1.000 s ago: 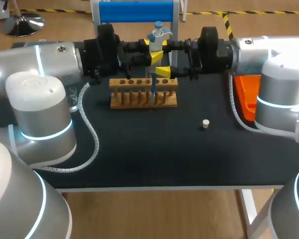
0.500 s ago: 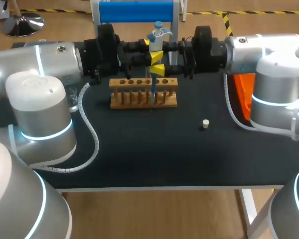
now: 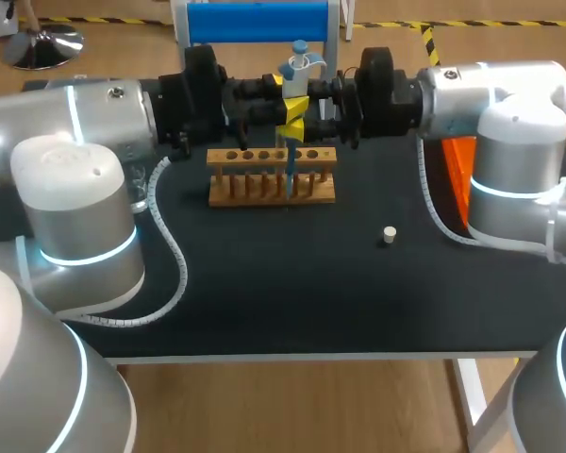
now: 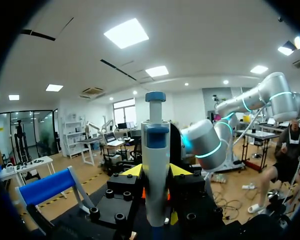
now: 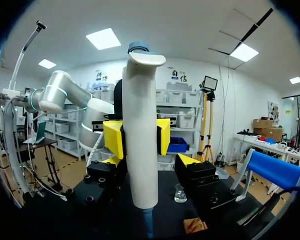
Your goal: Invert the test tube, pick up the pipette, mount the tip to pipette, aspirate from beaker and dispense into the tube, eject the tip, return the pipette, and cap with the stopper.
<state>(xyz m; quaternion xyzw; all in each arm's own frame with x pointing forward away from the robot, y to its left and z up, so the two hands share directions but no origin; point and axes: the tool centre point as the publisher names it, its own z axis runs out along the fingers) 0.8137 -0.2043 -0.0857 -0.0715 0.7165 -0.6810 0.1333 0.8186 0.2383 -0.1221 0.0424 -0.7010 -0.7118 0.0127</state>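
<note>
Table [image 3: 264,274], far side: your right gripper [image 3: 292,128] has slid left, open around pipette [image 3: 296,68]; left gripper [image 3: 296,104] clamps it, handover likely.

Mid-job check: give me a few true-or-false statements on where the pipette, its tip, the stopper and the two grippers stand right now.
1. The pipette stands upright in the left gripper, above the wooden rack. True.
2. The stopper already sits in a tube in the rack. False: it lies on the table, apart from the rack, towards the right arm's side.
3. A blue tip is mounted on the pipette and points down at the rack. True.
4. The right gripper is parked far from the pipette. False: it is close beside the pipette, facing the left gripper, with its fingers open.
</note>
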